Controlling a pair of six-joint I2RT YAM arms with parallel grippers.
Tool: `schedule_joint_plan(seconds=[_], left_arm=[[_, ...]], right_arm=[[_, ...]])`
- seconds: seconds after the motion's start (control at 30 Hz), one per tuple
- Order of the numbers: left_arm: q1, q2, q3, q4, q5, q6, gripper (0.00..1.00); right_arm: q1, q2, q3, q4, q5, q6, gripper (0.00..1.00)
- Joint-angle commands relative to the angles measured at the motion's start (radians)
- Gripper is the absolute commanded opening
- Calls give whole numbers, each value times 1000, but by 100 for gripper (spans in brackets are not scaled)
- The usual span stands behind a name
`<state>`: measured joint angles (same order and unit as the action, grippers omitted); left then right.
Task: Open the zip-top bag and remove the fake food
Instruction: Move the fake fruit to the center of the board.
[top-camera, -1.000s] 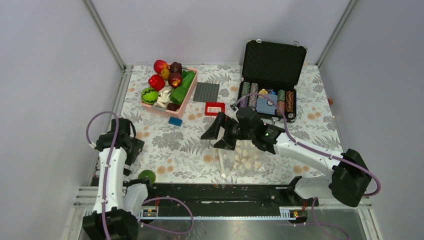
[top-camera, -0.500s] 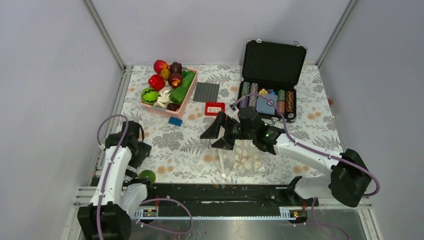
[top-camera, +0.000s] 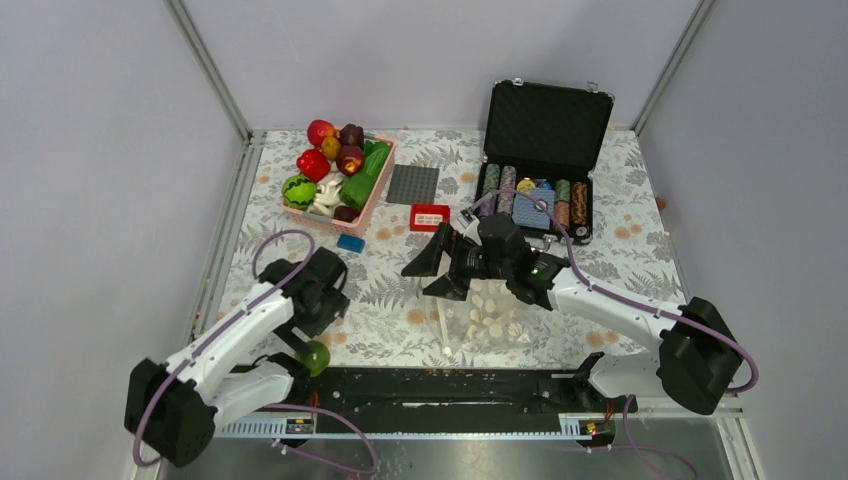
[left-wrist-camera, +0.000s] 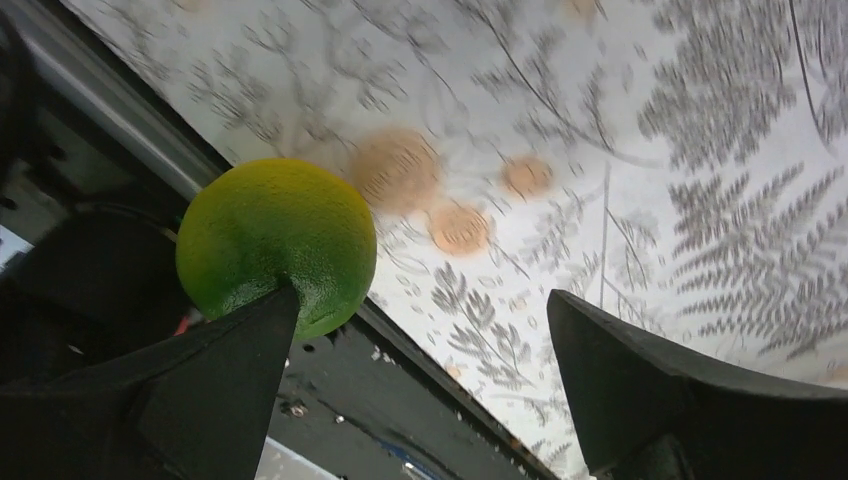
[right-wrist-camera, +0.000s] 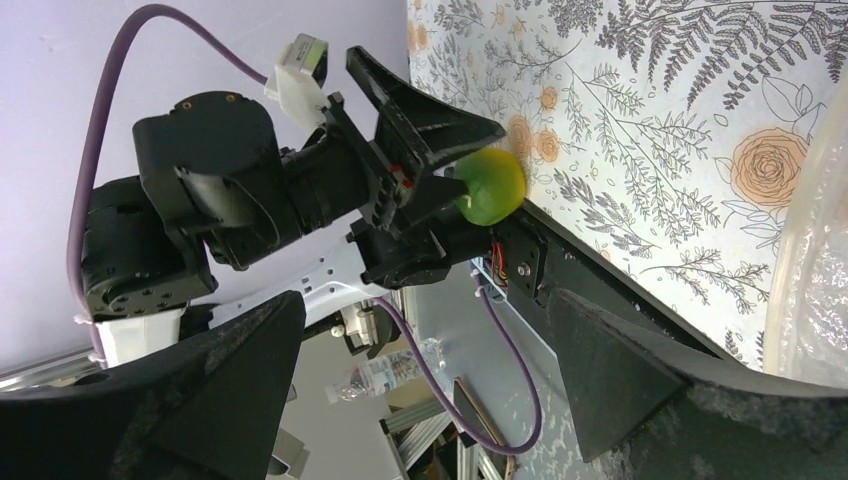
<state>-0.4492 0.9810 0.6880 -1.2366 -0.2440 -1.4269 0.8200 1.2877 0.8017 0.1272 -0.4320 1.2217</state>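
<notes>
Zip-top bag (top-camera: 487, 320) lies flat on the bench (top-camera: 380, 300), nearer the arms than the poker-chip case (top-camera: 545, 160) and slightly left of it. Its long axis looks side to side, roughly parallel to the case's front edge. Its far edge is hidden under the right arm, and I cannot tell which way the zip end points. Only cream dots are visible through the plastic.

Right gripper (top-camera: 415, 283) hovers off the bag's far-left corner, on the case's near-left side. Its jaws are spread wide and hold nothing.

Left gripper (left-wrist-camera: 420, 300) is well left of the case at the bench's near edge, pointing down. Its jaws are also wide apart and empty. A green round fruit (left-wrist-camera: 275, 245) sits just beside one fingertip, outside the gap and not gripped.

The rest of the fake food (top-camera: 325, 160) is piled in the pink basket (top-camera: 375, 195), left of the case.
</notes>
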Motion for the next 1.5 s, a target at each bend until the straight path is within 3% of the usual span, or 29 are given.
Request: schedule_joint_plan(seconds=[0.0, 0.23, 0.33, 0.47, 0.6, 0.83, 0.9, 1.03, 1.2, 1.33, 1.47], left_arm=[[-181, 125, 102, 73, 58, -174, 99], [-468, 426, 464, 108, -12, -142, 99], [-488, 437, 552, 82, -59, -105, 99], [-457, 316, 548, 76, -133, -52, 99], [-346, 174, 545, 46, -163, 65, 99], [-18, -27, 649, 4, -116, 387, 98], [97, -37, 721, -9, -74, 481, 99], [286, 37, 919, -79, 59, 650, 98], [475, 97, 1129, -166, 200, 777, 98], [534, 114, 1223, -218, 251, 817, 99], [539, 84, 1216, -222, 281, 820, 98]], right_arm=[[-11, 4, -7, 58, -22, 18, 100], [-31, -41, -19, 2, 8, -30, 100], [-58, -92, -33, -58, 44, -83, 100], [-83, -206, -97, -109, 148, -142, 100], [-84, -331, -141, -168, 264, -228, 100], [-79, -326, -106, -253, 294, -277, 100], [-27, -262, -46, -288, 316, -317, 100], [219, -93, 142, -316, 466, -382, 100], [382, 143, 356, -298, 512, -382, 100], [440, 330, 514, -321, 493, -332, 100], [468, 509, 671, -392, 453, -242, 100]])
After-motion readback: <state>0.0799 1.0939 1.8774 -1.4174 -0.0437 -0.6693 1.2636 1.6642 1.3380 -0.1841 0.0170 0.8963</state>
